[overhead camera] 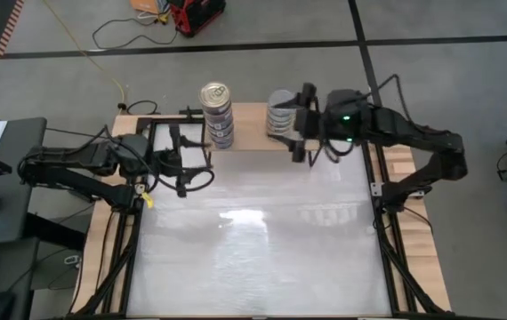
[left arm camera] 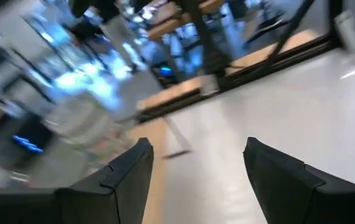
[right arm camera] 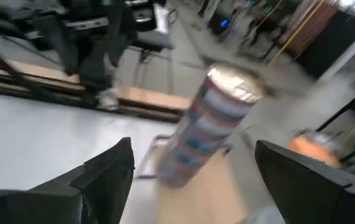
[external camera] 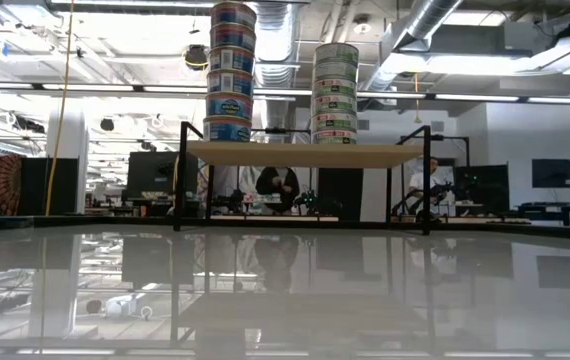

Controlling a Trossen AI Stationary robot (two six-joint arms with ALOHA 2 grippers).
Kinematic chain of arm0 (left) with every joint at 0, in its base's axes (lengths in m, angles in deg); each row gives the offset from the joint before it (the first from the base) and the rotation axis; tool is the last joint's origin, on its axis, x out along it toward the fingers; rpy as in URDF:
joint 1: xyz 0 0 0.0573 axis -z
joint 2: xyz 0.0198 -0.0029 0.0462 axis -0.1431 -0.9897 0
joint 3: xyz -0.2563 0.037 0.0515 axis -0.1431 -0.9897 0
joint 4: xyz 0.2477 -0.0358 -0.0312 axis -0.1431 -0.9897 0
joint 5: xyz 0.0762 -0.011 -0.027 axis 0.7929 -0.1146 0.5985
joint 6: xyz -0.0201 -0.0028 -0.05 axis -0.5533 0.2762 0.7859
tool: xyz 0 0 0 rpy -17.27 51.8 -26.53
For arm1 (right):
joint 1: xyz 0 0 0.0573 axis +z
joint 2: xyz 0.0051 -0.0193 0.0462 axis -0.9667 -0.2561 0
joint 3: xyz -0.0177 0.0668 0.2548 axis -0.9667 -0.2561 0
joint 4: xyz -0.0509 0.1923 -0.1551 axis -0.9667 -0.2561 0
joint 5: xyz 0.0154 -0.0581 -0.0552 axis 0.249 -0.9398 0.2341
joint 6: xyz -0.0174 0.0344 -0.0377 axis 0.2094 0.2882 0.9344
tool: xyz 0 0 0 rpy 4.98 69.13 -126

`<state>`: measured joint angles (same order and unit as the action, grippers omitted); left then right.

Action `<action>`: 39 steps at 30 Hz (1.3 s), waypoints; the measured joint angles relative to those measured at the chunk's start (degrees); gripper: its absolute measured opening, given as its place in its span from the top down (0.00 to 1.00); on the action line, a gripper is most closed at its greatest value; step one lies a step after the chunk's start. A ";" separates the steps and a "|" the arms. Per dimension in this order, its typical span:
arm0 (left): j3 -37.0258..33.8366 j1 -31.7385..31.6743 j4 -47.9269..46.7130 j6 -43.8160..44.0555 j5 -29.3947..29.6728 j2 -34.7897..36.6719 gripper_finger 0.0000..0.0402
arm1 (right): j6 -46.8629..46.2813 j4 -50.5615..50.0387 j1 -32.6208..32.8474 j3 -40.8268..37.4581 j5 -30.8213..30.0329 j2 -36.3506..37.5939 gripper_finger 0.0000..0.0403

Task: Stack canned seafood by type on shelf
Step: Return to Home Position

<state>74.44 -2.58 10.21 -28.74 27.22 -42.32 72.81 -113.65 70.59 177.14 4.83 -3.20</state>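
Observation:
The shelf (overhead camera: pixel 246 135) (external camera: pixel 295 153), a light-wood board on black legs, stands at the table's far edge. Two tall stacks of tins rest on it: the gold-topped stack (overhead camera: pixel 217 114) (external camera: pixel 230 70) (right arm camera: pixel 212 127) on the left, the silver-topped stack (overhead camera: pixel 280 116) (external camera: pixel 335 93) on the right. My right gripper (overhead camera: pixel 301 124) (right arm camera: pixel 193 150) is open, at the silver-topped stack, with nothing in its grip. My left gripper (overhead camera: pixel 185 162) (left arm camera: pixel 197 144) is open over the table, near the shelf's left end. Neither gripper shows in the low view.
The white tabletop (overhead camera: pixel 253 249) stretches from the shelf to the near edge. Black frame rails (overhead camera: pixel 387 240) run along both sides of the table. In the low view, people sit at desks (external camera: pixel 283 185) in the room beyond the shelf.

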 joint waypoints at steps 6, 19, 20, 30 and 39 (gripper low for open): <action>-0.39 1.26 -5.01 13.01 -3.26 0.46 0.40 | -8.99 -6.94 3.94 -4.94 0.99 3.77 0.10; -19.55 10.41 12.25 20.19 7.07 10.27 0.42 | -13.13 17.03 15.36 -32.37 -2.44 21.32 0.10; -20.77 10.83 13.30 20.74 7.20 10.29 0.42 | -13.34 18.29 16.07 -34.17 -2.46 22.03 0.10; -27.56 12.28 23.10 19.39 8.82 9.72 0.42 | -18.92 24.07 17.52 -46.74 -3.53 24.96 0.10; -27.56 12.15 15.11 29.67 18.12 9.37 0.42 | -28.83 24.78 16.92 -48.75 -5.44 20.55 0.10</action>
<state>46.88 9.58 25.31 0.93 45.34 -32.96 43.98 -88.87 87.51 128.40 -0.62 17.35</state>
